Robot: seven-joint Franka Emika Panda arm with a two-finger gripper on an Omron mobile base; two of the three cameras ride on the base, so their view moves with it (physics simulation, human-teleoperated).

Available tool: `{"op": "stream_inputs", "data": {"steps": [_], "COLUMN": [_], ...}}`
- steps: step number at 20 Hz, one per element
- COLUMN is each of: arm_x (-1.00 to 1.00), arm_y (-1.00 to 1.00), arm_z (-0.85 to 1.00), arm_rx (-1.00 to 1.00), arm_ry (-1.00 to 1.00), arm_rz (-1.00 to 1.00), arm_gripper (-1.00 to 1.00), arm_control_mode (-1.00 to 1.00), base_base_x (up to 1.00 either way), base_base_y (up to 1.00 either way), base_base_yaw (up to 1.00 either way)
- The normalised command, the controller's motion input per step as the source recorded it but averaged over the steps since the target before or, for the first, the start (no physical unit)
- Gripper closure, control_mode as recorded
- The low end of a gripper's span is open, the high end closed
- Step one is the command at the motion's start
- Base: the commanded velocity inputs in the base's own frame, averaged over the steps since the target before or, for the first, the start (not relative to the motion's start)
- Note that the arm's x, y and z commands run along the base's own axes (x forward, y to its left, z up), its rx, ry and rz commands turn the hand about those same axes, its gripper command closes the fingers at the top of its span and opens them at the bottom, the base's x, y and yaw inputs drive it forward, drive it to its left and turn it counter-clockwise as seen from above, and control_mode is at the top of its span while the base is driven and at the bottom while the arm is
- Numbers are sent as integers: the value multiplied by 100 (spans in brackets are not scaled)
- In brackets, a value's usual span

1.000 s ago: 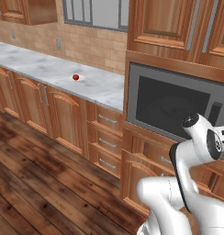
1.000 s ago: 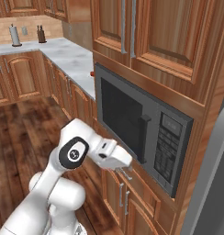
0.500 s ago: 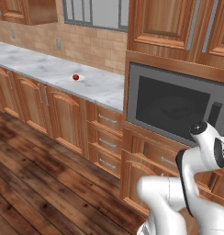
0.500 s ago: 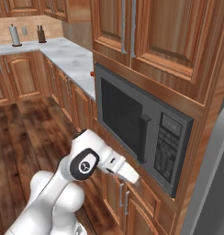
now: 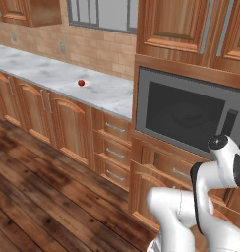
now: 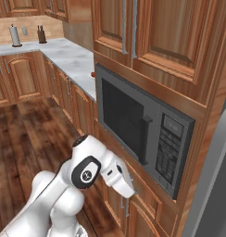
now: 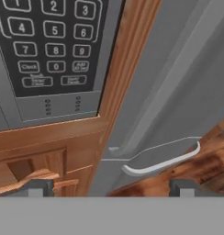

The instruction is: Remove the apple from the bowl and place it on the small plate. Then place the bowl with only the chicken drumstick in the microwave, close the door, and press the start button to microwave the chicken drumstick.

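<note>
looking over the left base view first: the microwave point(image 5: 191, 115) sits at right of centre, built into the wood cabinets, its door point(image 5: 183, 114) shut flat. the apple point(image 5: 81, 82) is a red dot on the marble counter point(image 5: 53, 74) at upper left, well apart from the microwave. i cannot make out the small plate under it, it is too small to tell. my white arm point(image 5: 218, 170) rises at lower right, below the microwave.

right base view: the microwave point(image 6: 142, 132) fills the middle, door point(image 6: 122, 115) closed, dark handle point(image 6: 143, 139) just left of the control strip point(image 6: 168, 150). my hand point(image 6: 119, 178) hangs low, under the microwave's bottom edge.

hand view: my two fingertips point(image 7: 39, 187) stand wide apart at the bottom with nothing between them. the keypad point(image 7: 52, 41) is at upper left, with wood trim below it and a pale curved handle point(image 7: 162, 163) at lower right.

my judgement: with the door shut and my hand empty, i am on the last step, pressing start. next i need to lift and aim one fingertip at the button row beneath the digits; the labels are too blurred to read.
</note>
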Motion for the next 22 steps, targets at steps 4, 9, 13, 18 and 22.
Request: {"op": "stream_inputs", "data": {"steps": [4, 9, 13, 18, 22], "arm_x": [3, 1, 0, 5, 9], "arm_y": [4, 0, -10, -3, 0], "arm_z": [-1, 0, 0, 0, 0], "arm_rx": [0, 0, 1, 1, 1], "arm_ry": [-11, 0, -4, -6, -5], "arm_rz": [0, 0, 0, -3, 0], "arm_gripper": [-100, -100, -100, -100, -100], "arm_control_mode": [-100, -100, -100, -100, -100], "base_base_x": [0, 0, 0, 0, 0], "base_base_y": [0, 0, 0, 0, 0], "base_base_yaw": [0, 0, 0, 0, 0]}}
